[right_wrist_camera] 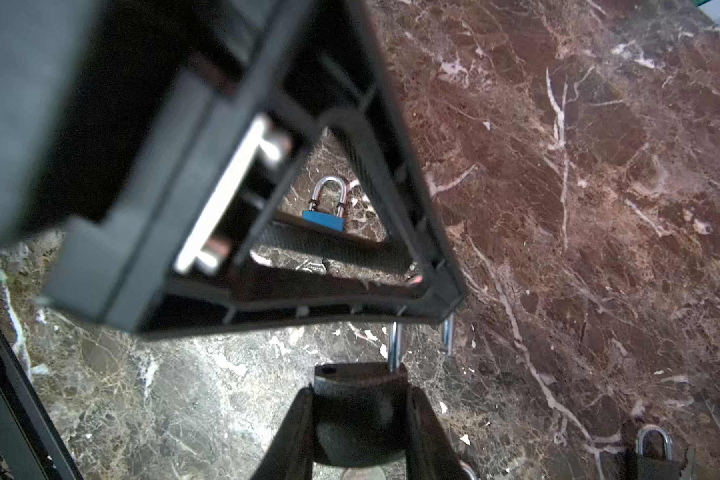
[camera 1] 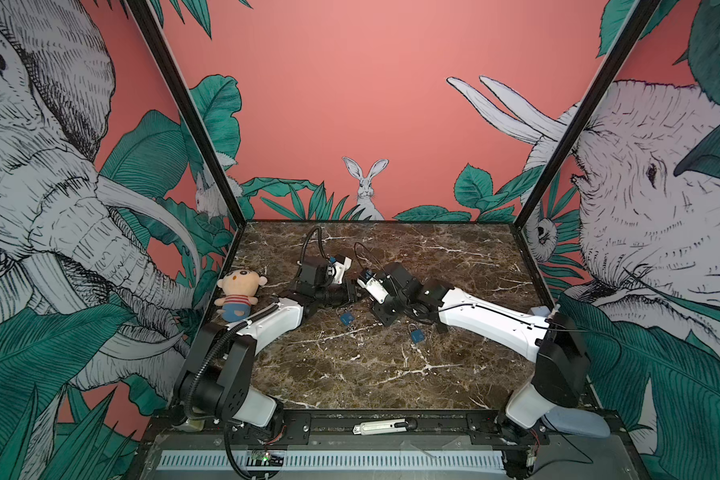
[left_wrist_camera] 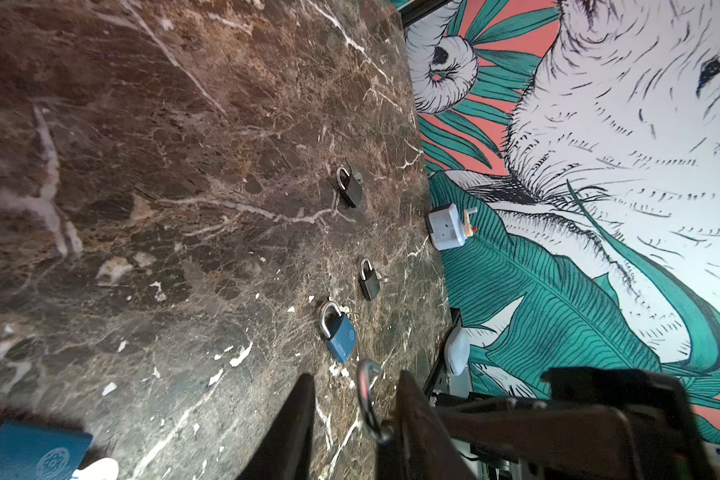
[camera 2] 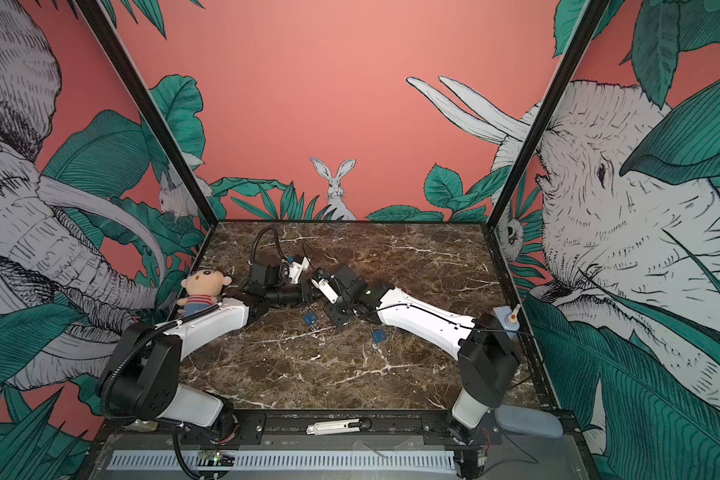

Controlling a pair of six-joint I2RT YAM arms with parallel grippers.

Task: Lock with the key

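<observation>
Near the middle of the marble table (camera 1: pixel 371 374) the two arms meet tip to tip. The right gripper (right_wrist_camera: pixel 358 388) is clamped on the body of a dark padlock (right_wrist_camera: pixel 358 415), a finger pressed on each flank. The shackle (right_wrist_camera: pixel 395 347) stands out of the body with one leg seated and the other swung clear beside it, and an empty hole shows on the body's top.

The left gripper (left_wrist_camera: pixel 355 376) reaches in over the shackle's bend, its fingers set narrowly on either side. Whether they pinch it cannot be told, because the gripper's own black frame covers the bend in the right wrist view. A rounded metal piece (right_wrist_camera: pixel 360 471) shows under the body at the picture's edge; it is too cut off to say whether it is the key. In both top views the wrists and their cameras hide the held padlock.

Loose things lie close by. A blue padlock (camera 1: pixel 346 318) rests on the table just in front of the meeting grippers, and a second blue padlock (camera 1: pixel 417 336) lies beside the right forearm. Beyond it, the left wrist view shows a black padlock (left_wrist_camera: pixel 368 284) and a farther black padlock (left_wrist_camera: pixel 350 189), both flat on the marble. A white box (camera 2: pixel 506 318) with a peg sits at the right edge by the right elbow. A plush doll (camera 1: pixel 238 296) leans at the left edge, next to the left forearm. A utility knife (camera 1: pixel 385 427) lies on the front rail.
</observation>
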